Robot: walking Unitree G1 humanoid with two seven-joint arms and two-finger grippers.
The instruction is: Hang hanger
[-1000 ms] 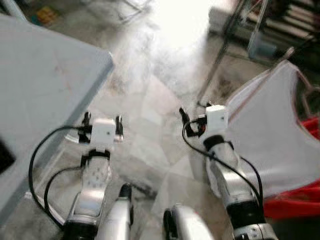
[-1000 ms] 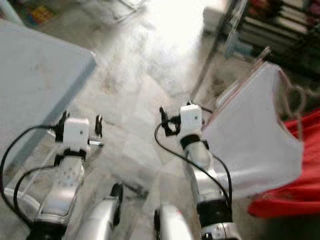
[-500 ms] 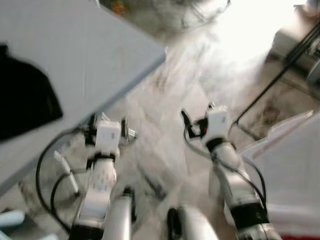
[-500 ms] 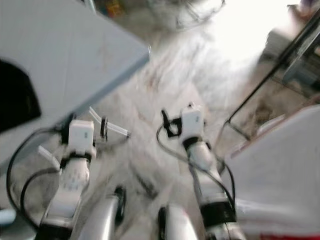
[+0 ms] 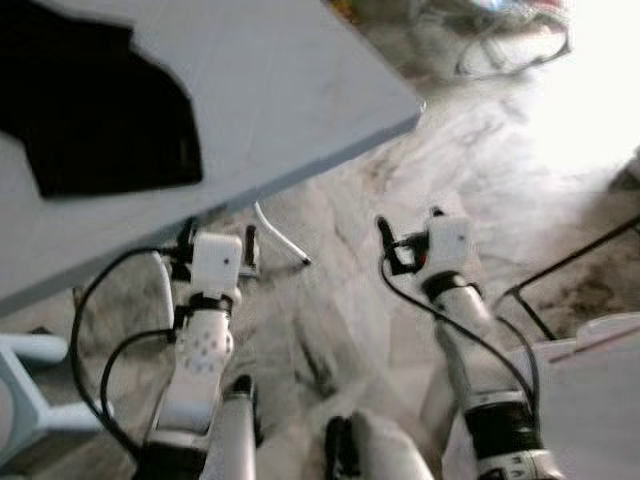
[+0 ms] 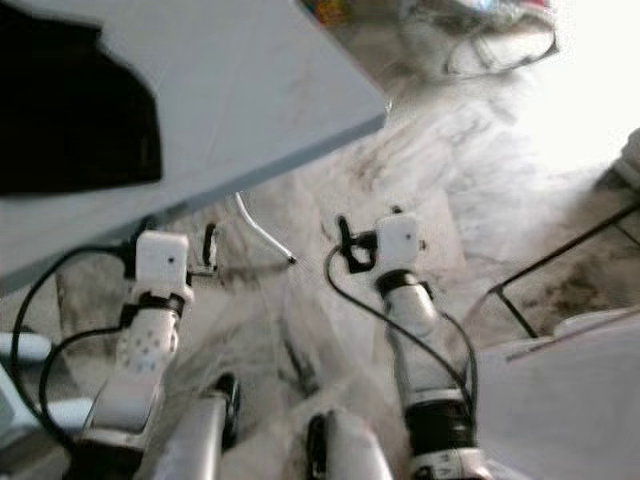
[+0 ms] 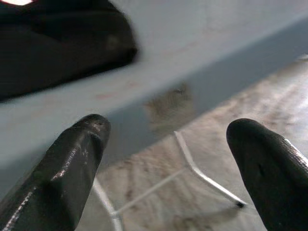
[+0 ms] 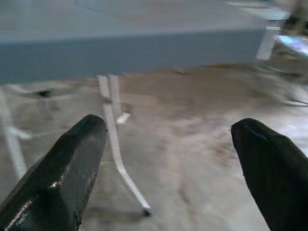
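Note:
My left gripper [image 5: 218,238] is held out low in front of me, open and empty, just short of the edge of a grey-blue table [image 5: 300,90]. In the left wrist view the left gripper [image 7: 168,130] points at that table edge, its two fingers far apart. A black garment [image 5: 100,110] lies on the tabletop at the left, also seen as a dark shape [image 7: 57,48] from the wrist. My right gripper [image 5: 410,228] hovers over the marble floor, open and empty. A white cloth [image 5: 590,400] shows at the lower right. I cannot make out a hanger.
White metal table legs [image 5: 280,238] stand under the table edge, close ahead of both grippers. A black frame bar [image 5: 570,265] runs along the floor at the right. A pale blue stool [image 5: 25,370] sits at the lower left. Wire clutter [image 5: 510,45] lies far ahead.
The camera has swung left: the table and black garment now take up the upper left, and the white cloth has slid to the right edge. Both arms have turned too, fingers open.

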